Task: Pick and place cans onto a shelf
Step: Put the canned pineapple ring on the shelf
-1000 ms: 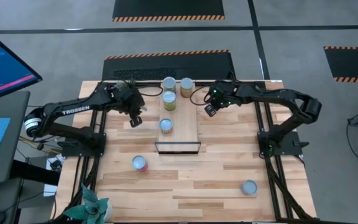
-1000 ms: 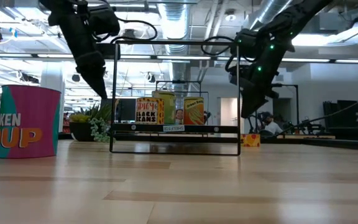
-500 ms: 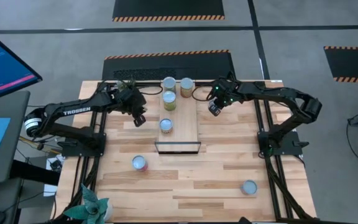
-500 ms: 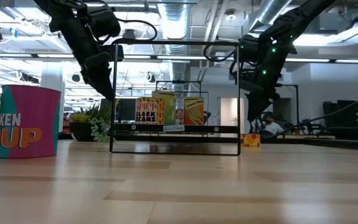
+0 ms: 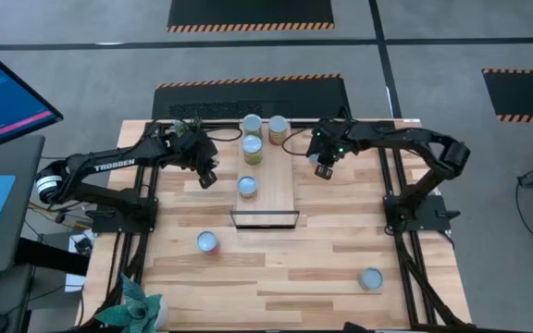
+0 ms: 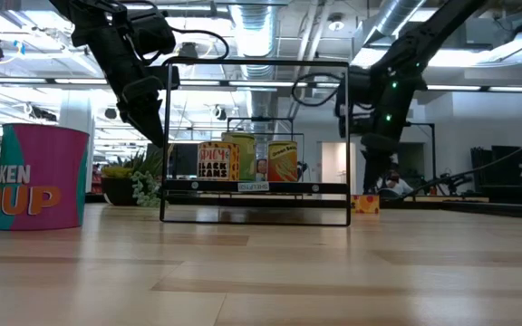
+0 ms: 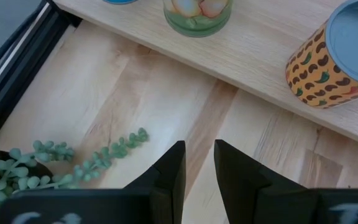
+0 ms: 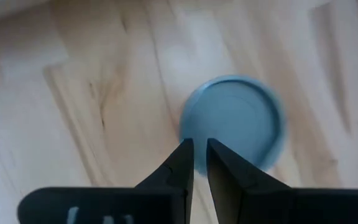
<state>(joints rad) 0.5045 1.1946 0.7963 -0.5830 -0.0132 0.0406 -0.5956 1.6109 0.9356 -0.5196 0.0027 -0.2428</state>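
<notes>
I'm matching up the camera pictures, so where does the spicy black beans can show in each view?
High view: spicy black beans can on the shelf, nearest its black frame.
Low view: the can stands behind the frame, leftmost.
Left wrist view: the can is at the right edge.
Right wrist view: one blue lid; cannot tell whose.
Shared landmark: the shelf.

Three round silver-topped tins (image 5: 251, 139) are crowding the far half of the long light-wood shelf board (image 5: 280, 199); its near half is holding a fourth. A trailing green plant (image 5: 185, 129) is blocking the far-left approach.
</notes>
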